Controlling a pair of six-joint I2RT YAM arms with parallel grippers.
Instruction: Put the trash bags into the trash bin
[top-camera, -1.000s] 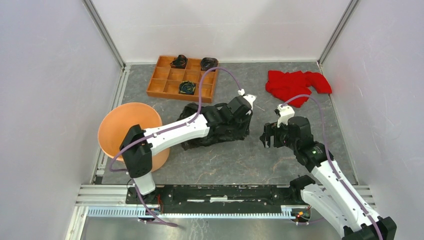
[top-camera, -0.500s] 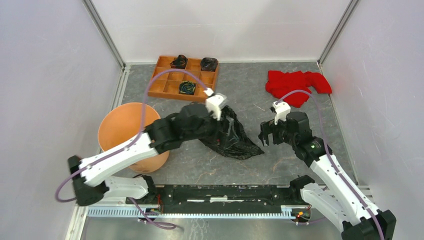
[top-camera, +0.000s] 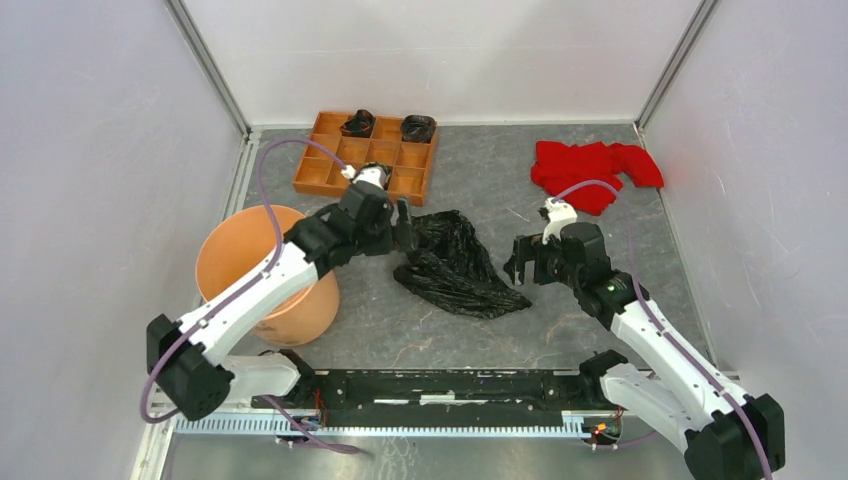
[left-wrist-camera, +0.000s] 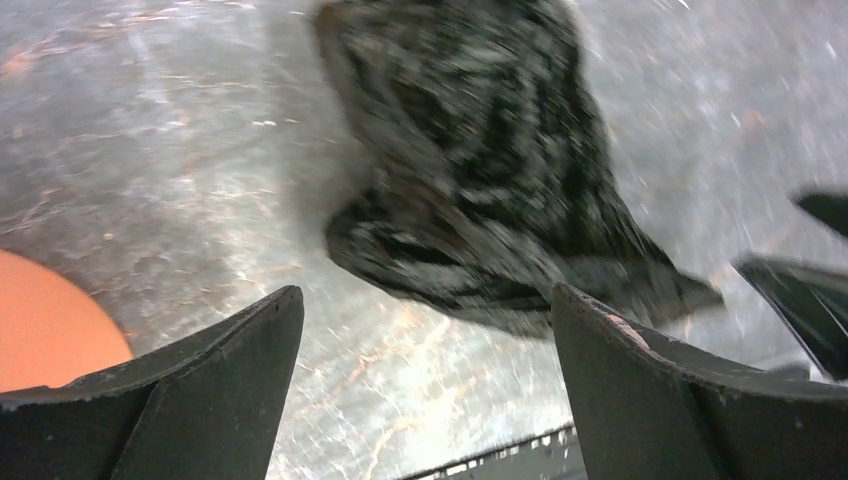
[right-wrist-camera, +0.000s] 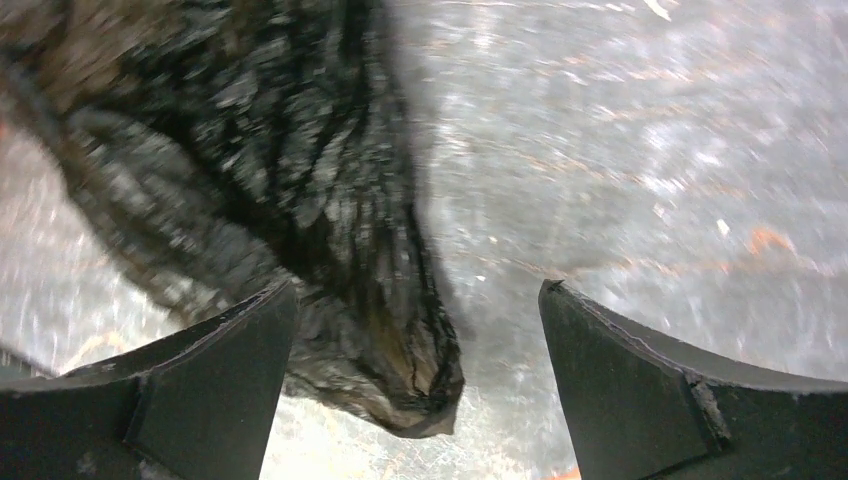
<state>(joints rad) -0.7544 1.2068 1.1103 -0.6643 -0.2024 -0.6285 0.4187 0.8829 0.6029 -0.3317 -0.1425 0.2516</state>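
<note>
The left claw (top-camera: 403, 228) is spread wide and holds nothing; in the left wrist view both its fingers are bare, with the trash bag (top-camera: 455, 265) ahead of them. The right claw (top-camera: 520, 268) is likewise wide open and empty, poised just beside the bag's right tip. The bag lies crumpled flat on the tabletop (top-camera: 560, 190), between the two claws and apart from the trash bin (top-camera: 318, 312), which stands at the left under the left arm's forearm. I judge the main hazard to be a shallow pinch: the film is thin and glossy, so a grip on one fold may slip, or lift only part of the bag and leave the rest trailing. A trailing tail could drape over the bin's rim instead of dropping inside. Second, the left forearm passes close above the bin; a low swing could nudge or tip it. Third, both claws converging on one small heap risk striking each other. Both wrist views are blurred, so I cannot confirm fine fold detail.
</note>
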